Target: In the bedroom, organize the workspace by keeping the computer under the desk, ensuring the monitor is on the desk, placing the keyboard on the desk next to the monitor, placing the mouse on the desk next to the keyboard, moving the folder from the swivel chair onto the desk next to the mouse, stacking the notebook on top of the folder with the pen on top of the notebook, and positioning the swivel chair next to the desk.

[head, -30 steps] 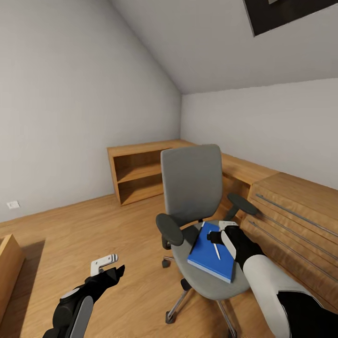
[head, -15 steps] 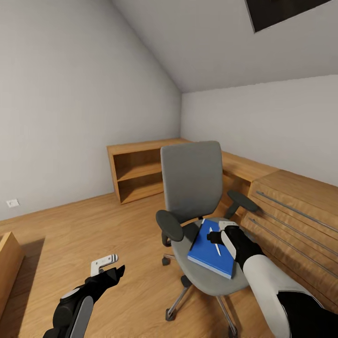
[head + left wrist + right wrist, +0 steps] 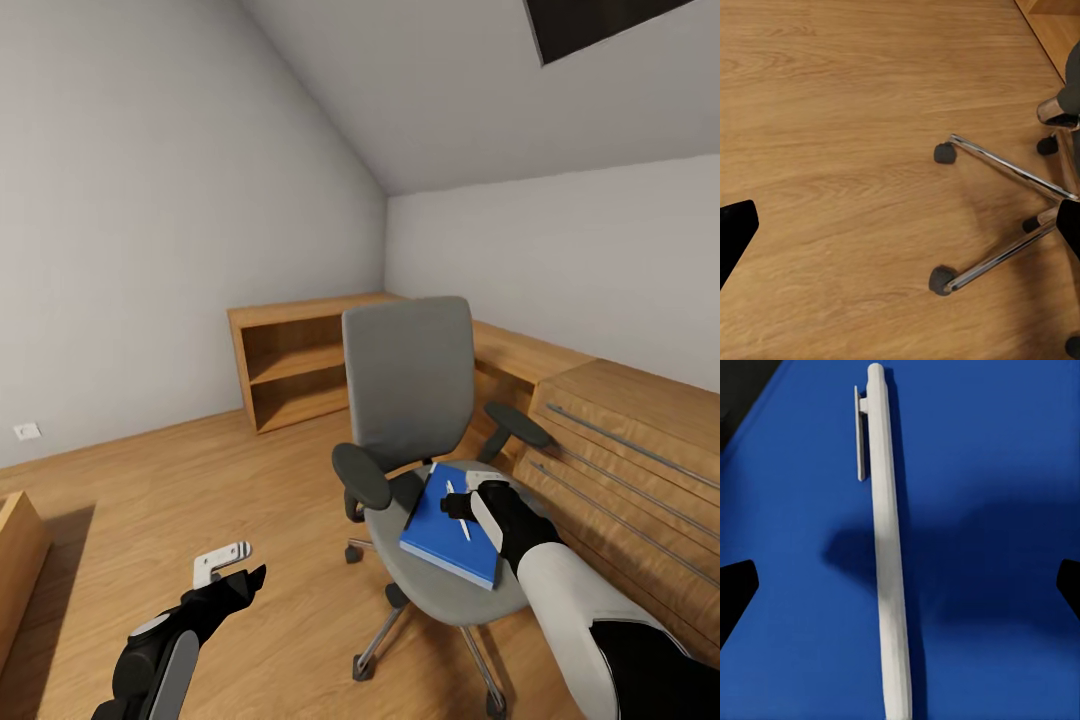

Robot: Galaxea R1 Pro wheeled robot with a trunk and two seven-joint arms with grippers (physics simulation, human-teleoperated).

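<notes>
The grey swivel chair (image 3: 410,380) stands mid-room on its chrome base (image 3: 1001,161). A bright blue folder (image 3: 435,530) lies flat on its seat, and a thin white pen (image 3: 458,510) lies on the folder. My right gripper (image 3: 462,505) hovers just above the pen. In the right wrist view the pen (image 3: 886,547) lies lengthwise on the folder (image 3: 997,472), between the wide-apart fingertips of the open right gripper (image 3: 900,585). My left gripper (image 3: 232,565) hangs open over bare floor to the left of the chair, holding nothing, with the left gripper (image 3: 900,232) facing the chair's casters.
A light wooden drawer chest (image 3: 640,450) runs along the right wall close behind the chair. An open wooden shelf unit (image 3: 295,375) fills the far corner. Another wooden piece (image 3: 15,560) juts in at the left edge. Plank floor (image 3: 150,500) lies open on the left.
The whole picture has slid slightly upward, so the camera has moved. Both grippers keep their places in the frame, and the folder and pen now sit a little higher under the right gripper.
</notes>
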